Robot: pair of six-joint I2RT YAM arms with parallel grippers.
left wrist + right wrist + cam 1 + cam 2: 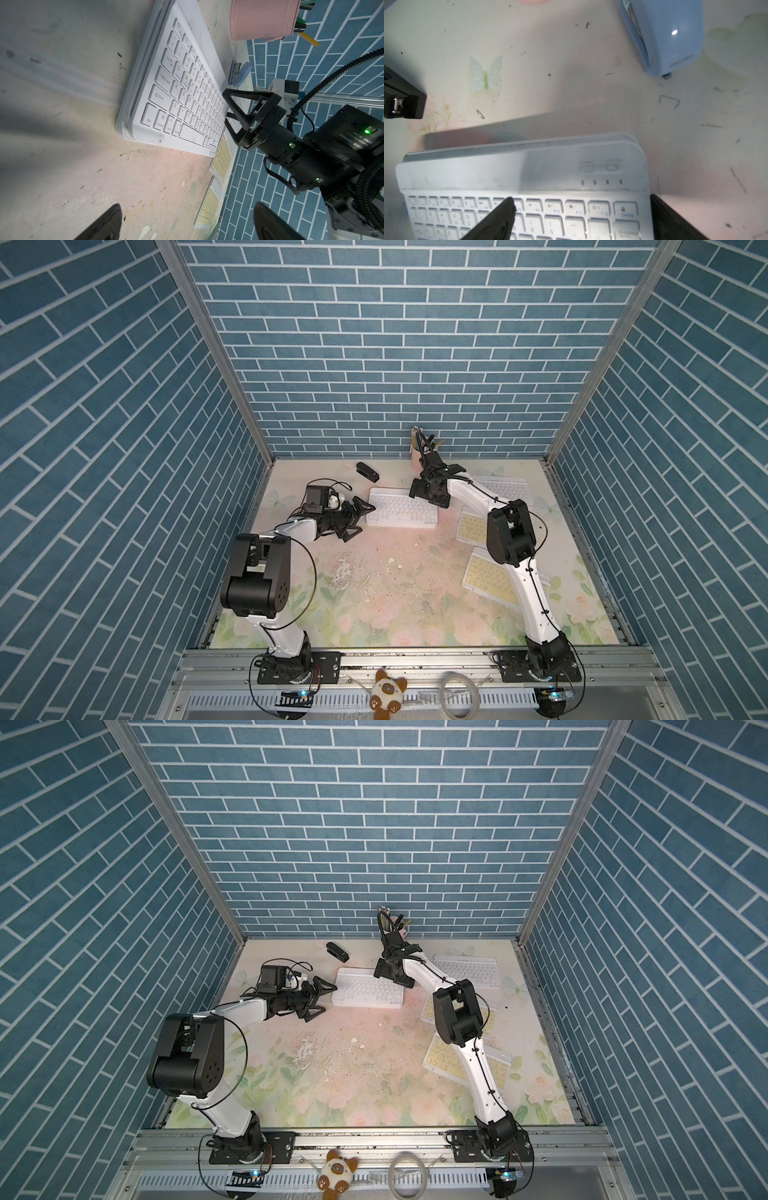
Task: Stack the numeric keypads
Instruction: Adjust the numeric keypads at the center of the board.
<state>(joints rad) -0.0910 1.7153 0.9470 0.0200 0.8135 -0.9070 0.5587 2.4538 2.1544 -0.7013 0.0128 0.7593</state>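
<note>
a stack of slim white rectangular keypads (402, 509) with white keys lies flat on the floral-printed table top (374, 572), toward the back and near the middle. the wrist views show at least 2 layers at its edges; how many more there are i cannot tell.

the right gripper (226, 105) hangs over the stack's right end with its jaws spread wide. in the right wrist view 1 black finger (496, 224) is over the top rows of keys, and the other is past the short edge, over bare table. it grips nothing. whether the finger touches the keys i cannot tell.

the left gripper (360, 522) sits low over the table just beside the stack's left short edge. its jaws are also wide apart and empty, and it points toward the stack.

3 more keypads lie apart from the stack on the right side of the table:
- a white keypad with white keys (505, 488) lies near the back wall.
- a keypad with pale yellow keys (471, 526) is partly hidden by the right arm's elbow.
- a second keypad with pale yellow keys (488, 578) lies nearer the front, crossed by the right arm.

a small black stapler (368, 472) lies behind the stack's left end. a light blue plastic stapler (668, 37) lies behind its right end, near a pink metal pen cup (261, 18) by the back wall.
</note>
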